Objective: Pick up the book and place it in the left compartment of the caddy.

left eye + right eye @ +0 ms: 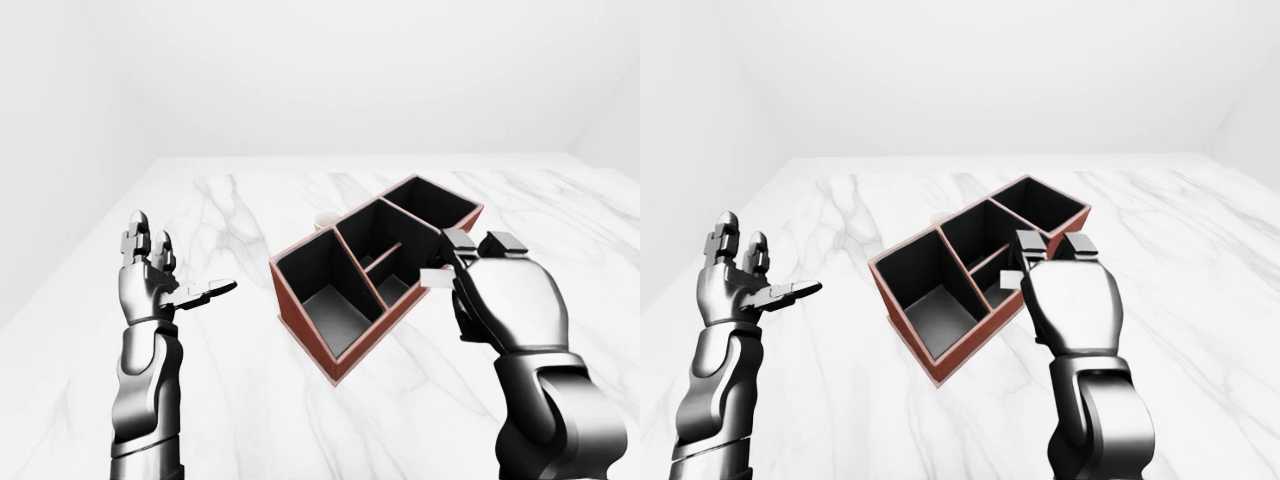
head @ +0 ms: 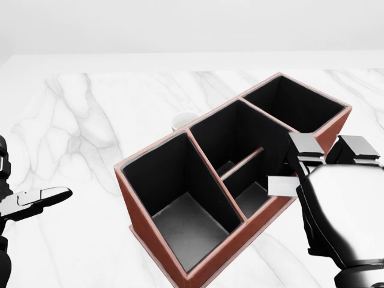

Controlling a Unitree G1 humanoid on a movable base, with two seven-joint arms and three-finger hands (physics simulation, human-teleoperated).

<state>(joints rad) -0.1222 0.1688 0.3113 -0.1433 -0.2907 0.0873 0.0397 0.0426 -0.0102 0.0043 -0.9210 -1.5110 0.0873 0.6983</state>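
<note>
Risks dropping the book point(image 2: 282, 186), pinched in the right robot hand point(image 2: 336, 204), into the caddy point(image 2: 180, 270) middle compartment, short of the left.

Right hand point(image 2: 336, 204) clenched, raised; left hand point(image 1: 150, 275) spread.

Head view close, looking down, eye views wider, all sharing caddy point(image 2: 198, 180)
</note>
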